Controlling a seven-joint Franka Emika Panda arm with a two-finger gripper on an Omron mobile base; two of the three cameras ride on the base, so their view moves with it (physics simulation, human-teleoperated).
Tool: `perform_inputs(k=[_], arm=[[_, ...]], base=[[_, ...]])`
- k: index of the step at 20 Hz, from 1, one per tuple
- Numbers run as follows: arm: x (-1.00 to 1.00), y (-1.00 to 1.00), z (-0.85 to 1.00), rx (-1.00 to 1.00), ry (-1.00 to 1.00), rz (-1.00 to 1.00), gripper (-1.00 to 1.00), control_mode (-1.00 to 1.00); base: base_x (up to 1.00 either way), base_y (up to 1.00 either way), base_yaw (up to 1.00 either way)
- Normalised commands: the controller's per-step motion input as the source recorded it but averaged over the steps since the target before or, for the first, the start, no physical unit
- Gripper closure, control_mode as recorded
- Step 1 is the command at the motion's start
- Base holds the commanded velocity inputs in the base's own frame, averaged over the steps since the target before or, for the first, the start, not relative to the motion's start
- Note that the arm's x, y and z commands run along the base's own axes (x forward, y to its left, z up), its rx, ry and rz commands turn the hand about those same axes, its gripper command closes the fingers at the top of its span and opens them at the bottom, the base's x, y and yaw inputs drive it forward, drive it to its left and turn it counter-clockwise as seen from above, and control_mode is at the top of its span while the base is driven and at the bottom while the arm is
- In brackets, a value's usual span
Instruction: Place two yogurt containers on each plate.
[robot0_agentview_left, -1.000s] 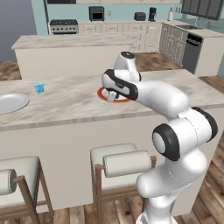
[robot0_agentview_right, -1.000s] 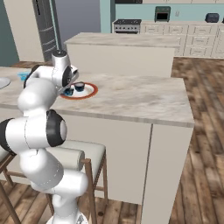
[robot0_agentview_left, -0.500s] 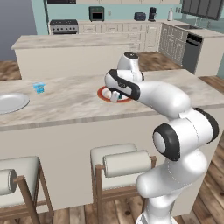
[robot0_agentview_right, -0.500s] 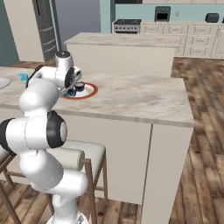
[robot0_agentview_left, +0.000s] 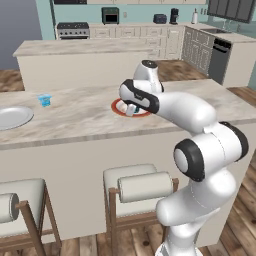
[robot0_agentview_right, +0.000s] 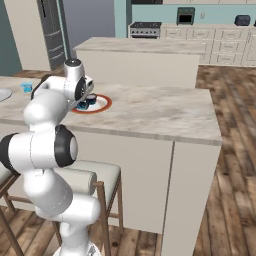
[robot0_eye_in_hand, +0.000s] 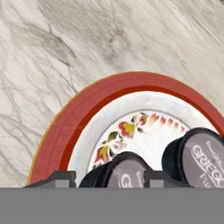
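Note:
The white plate with the orange-red rim (robot0_eye_in_hand: 87, 109) lies on the island counter, also seen as the plate (robot0_agentview_left: 119, 106) and the plate (robot0_agentview_right: 103, 103). My gripper (robot0_eye_in_hand: 110, 177) hangs low over it, shut on a dark yogurt container (robot0_eye_in_hand: 124, 171) with a pale printed lid. A second dark yogurt container (robot0_eye_in_hand: 199, 157) stands on the plate right beside it, the container (robot0_agentview_right: 92, 104). A light blue yogurt container (robot0_agentview_left: 45, 100) stands on the counter far to the left, near the pale grey plate (robot0_agentview_left: 12, 117). My gripper (robot0_agentview_left: 131, 109) is partly hidden by the wrist.
Two stools (robot0_agentview_left: 137, 187) stand under the counter's near edge. A second counter (robot0_agentview_left: 80, 47) runs behind the island. Bare marble (robot0_agentview_right: 160, 107) stretches right of the red-rimmed plate. The blue container (robot0_agentview_right: 25, 88) and grey plate edge (robot0_agentview_right: 2, 94) sit at far left.
My hand has shifted slightly to the right over the red-rimmed plate, with the dark container still between its fingers. The other things have not moved.

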Motion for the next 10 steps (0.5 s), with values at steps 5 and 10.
perform_inputs(k=[5,10], arm=[[0.02,0.0,0.0,0.0,0.0,0.0,-1.0,-1.0],[0.0,0.0,0.02,0.0,0.0,0.0,-1.0,-1.0]], base=[[0.0,0.0,0.0],[0.0,0.0,0.0]])
